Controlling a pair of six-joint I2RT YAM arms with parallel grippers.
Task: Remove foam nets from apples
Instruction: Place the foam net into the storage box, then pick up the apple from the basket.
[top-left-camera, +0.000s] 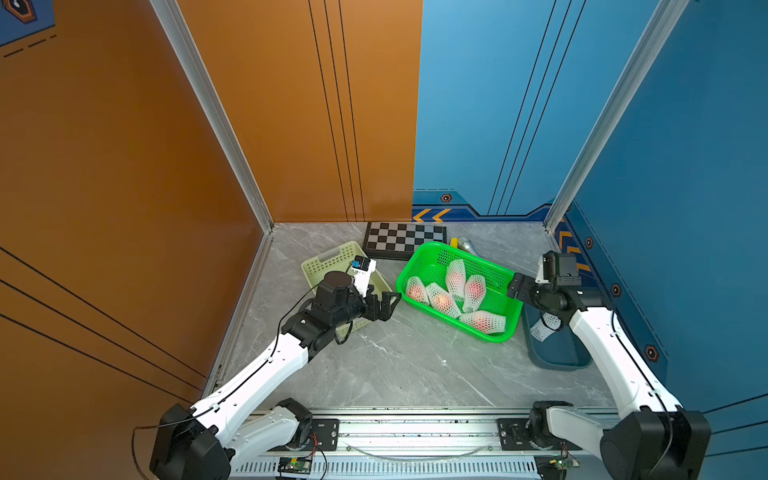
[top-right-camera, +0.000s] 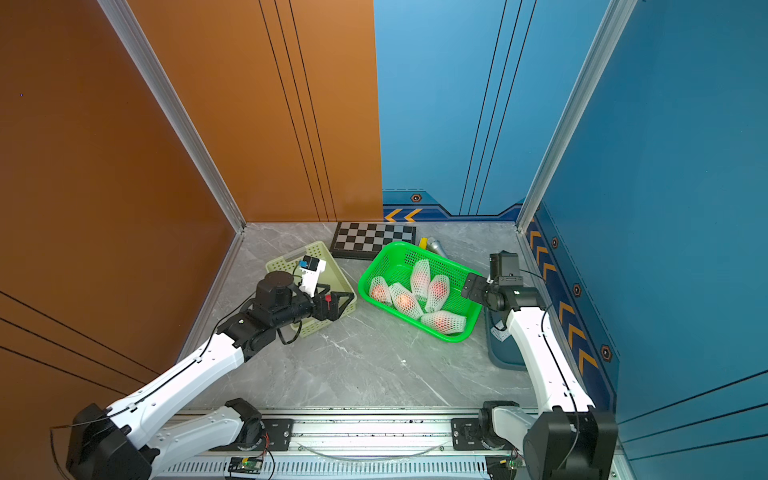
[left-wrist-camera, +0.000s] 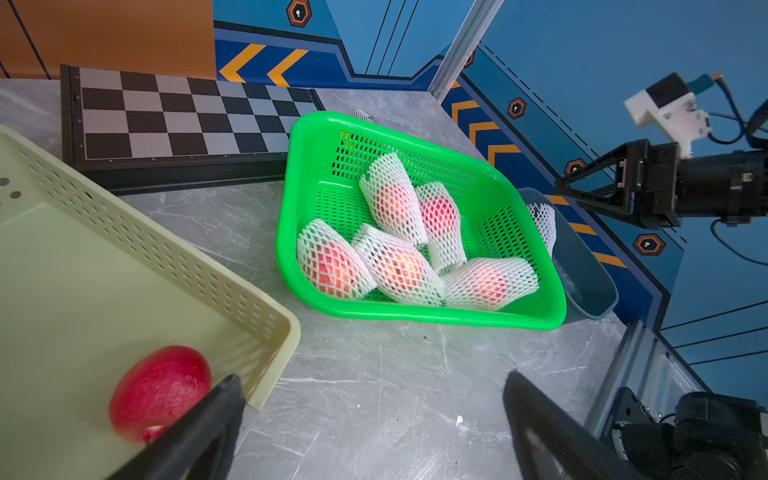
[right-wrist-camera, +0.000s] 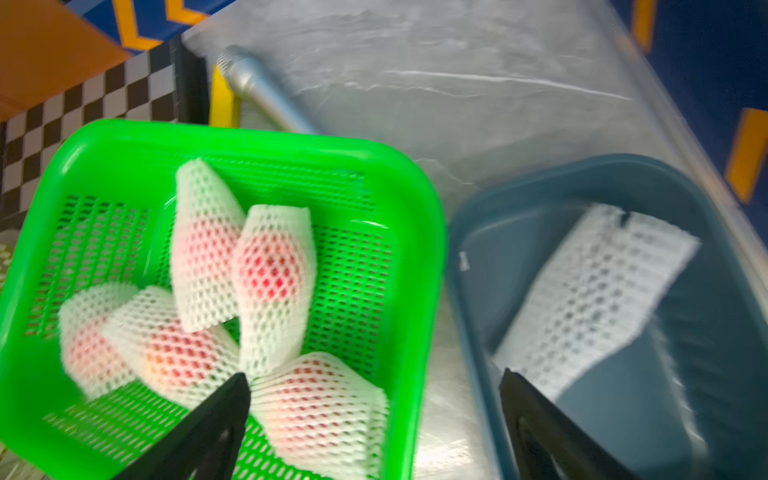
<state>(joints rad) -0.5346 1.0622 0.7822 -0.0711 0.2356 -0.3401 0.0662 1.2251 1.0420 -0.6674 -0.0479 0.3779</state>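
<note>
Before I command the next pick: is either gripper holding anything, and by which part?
Nothing is held: left gripper and right gripper both stand open, nothing between their jaws.

Netted apples (left-wrist-camera: 395, 266) in basket (left-wrist-camera: 299, 174) between left gripper (top-left-camera: 386, 301) and right gripper (top-left-camera: 513, 286); loose net (right-wrist-camera: 594, 299) in bin (right-wrist-camera: 519, 224) beside right (bare apple (left-wrist-camera: 162, 386) in tray (left-wrist-camera: 83, 270) beside left).
</note>
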